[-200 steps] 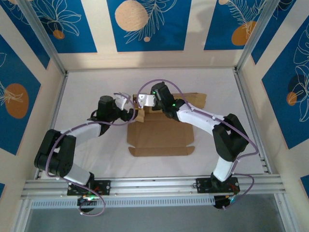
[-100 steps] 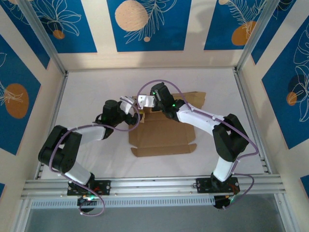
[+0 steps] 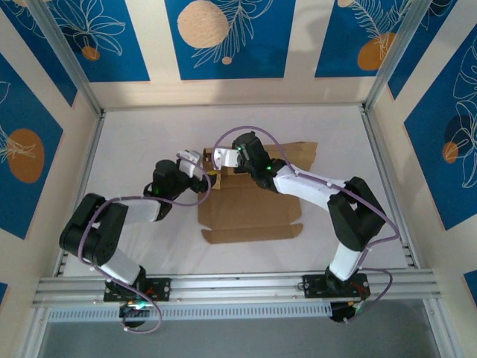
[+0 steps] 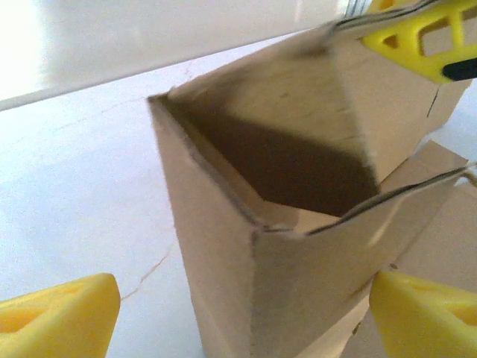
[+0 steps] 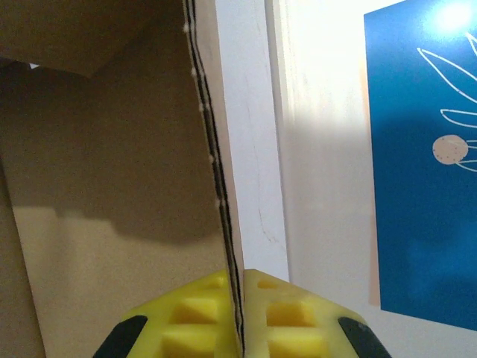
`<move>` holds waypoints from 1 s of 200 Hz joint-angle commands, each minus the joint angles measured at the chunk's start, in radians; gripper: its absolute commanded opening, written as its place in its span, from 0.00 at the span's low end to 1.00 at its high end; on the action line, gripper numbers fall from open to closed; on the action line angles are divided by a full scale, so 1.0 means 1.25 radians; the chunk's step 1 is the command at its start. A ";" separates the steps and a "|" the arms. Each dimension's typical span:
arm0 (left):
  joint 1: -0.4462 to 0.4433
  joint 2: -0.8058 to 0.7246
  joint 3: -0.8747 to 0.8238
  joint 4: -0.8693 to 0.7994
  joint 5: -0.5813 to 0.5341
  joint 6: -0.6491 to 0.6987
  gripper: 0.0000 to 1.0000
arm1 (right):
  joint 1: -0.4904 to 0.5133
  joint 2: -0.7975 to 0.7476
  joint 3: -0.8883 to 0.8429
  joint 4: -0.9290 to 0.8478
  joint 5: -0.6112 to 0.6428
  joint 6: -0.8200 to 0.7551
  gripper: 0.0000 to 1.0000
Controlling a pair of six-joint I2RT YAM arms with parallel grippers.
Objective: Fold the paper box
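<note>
Of 2 hands, the right hand (image 5: pixel 237 302) is pinched shut on the raised far-left wall of the plain brown cardboard die-cut paper box (image 3: pixel 250 210), while the left hand (image 4: pixel 242 313) gapes wide and empty, that upright corner straight ahead between its fingers (image 4: pixel 59 317), the box lying mid white tabletop (image 3: pixel 141 134), long side left-to-right.

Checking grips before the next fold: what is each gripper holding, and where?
Right gripper pinches the paper box by a raised panel's edge; left gripper open, holding nothing.
</note>
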 commanded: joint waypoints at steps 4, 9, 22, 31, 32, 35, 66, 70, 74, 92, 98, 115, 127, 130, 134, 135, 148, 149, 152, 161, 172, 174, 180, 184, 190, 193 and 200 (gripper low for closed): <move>0.022 0.021 0.000 0.084 0.034 -0.038 0.87 | 0.022 -0.027 -0.026 -0.012 -0.002 0.040 0.00; 0.022 0.022 0.003 0.077 0.035 -0.037 0.87 | 0.025 -0.028 -0.030 -0.011 0.001 0.041 0.00; 0.023 0.027 0.005 0.079 0.029 -0.035 0.87 | 0.035 -0.026 -0.047 0.002 0.013 0.039 0.00; 0.024 0.031 0.004 0.084 0.029 -0.036 0.87 | 0.042 -0.022 -0.061 0.022 0.025 0.033 0.00; 0.024 0.032 0.004 0.084 0.029 -0.037 0.87 | 0.043 -0.021 -0.063 0.024 0.026 0.033 0.00; 0.025 0.033 0.004 0.084 0.029 -0.038 0.87 | 0.044 -0.018 -0.066 0.029 0.031 0.030 0.00; 0.030 0.043 -0.008 0.124 0.064 -0.049 0.87 | 0.051 0.004 -0.096 0.083 0.062 0.016 0.00; 0.031 0.043 -0.010 0.129 0.069 -0.050 0.87 | 0.050 0.004 -0.097 0.085 0.062 0.019 0.00; 0.032 0.042 -0.014 0.136 0.075 -0.051 0.87 | 0.049 0.004 -0.097 0.084 0.060 0.025 0.00; 0.046 0.039 -0.024 0.162 0.113 -0.053 0.88 | 0.041 -0.004 -0.080 0.049 0.043 0.052 0.00; 0.051 0.037 -0.025 0.162 0.122 -0.054 0.88 | 0.038 -0.008 -0.074 0.040 0.039 0.055 0.00; 0.063 0.035 -0.027 0.164 0.133 -0.054 0.87 | 0.034 -0.018 -0.058 0.020 0.030 0.052 0.00; 0.072 0.035 -0.028 0.166 0.140 -0.059 0.87 | 0.029 -0.025 -0.046 -0.002 0.019 0.052 0.00; 0.074 0.035 -0.029 0.166 0.144 -0.059 0.87 | 0.029 -0.027 -0.044 -0.006 0.016 0.051 0.00; 0.077 0.035 -0.029 0.168 0.149 -0.060 0.87 | 0.027 -0.029 -0.041 -0.013 0.010 0.051 0.00; 0.078 0.036 -0.028 0.169 0.150 -0.061 0.87 | 0.027 -0.030 -0.040 -0.015 0.009 0.051 0.00; 0.091 0.039 -0.025 0.170 0.166 -0.068 0.86 | 0.022 -0.040 -0.035 -0.039 -0.012 0.043 0.00; 0.093 0.039 -0.025 0.170 0.167 -0.068 0.86 | 0.022 -0.040 -0.035 -0.041 -0.014 0.042 0.00; 0.097 0.040 -0.023 0.171 0.172 -0.072 0.85 | 0.020 -0.044 -0.035 -0.043 -0.019 0.039 0.00; 0.111 0.045 -0.021 0.181 0.196 -0.084 0.84 | 0.016 -0.049 -0.030 -0.053 -0.029 0.032 0.00; 0.127 0.057 -0.014 0.196 0.239 -0.104 0.84 | 0.011 -0.054 -0.019 -0.076 -0.043 0.027 0.00; 0.131 0.060 -0.011 0.198 0.251 -0.109 0.84 | 0.010 -0.056 -0.017 -0.079 -0.046 0.026 0.00; 0.138 0.069 -0.002 0.200 0.290 -0.119 0.84 | 0.007 -0.059 -0.011 -0.089 -0.056 0.023 0.00; 0.143 0.076 0.006 0.200 0.316 -0.125 0.83 | 0.005 -0.062 -0.008 -0.097 -0.066 0.021 0.00; 0.148 0.084 0.017 0.194 0.352 -0.131 0.82 | 0.001 -0.065 -0.001 -0.111 -0.077 0.018 0.00; 0.149 0.086 0.022 0.191 0.364 -0.134 0.82 | 0.000 -0.066 0.001 -0.115 -0.079 0.017 0.00; 0.152 0.093 0.029 0.186 0.384 -0.139 0.83 | -0.002 -0.066 0.007 -0.117 -0.080 0.013 0.00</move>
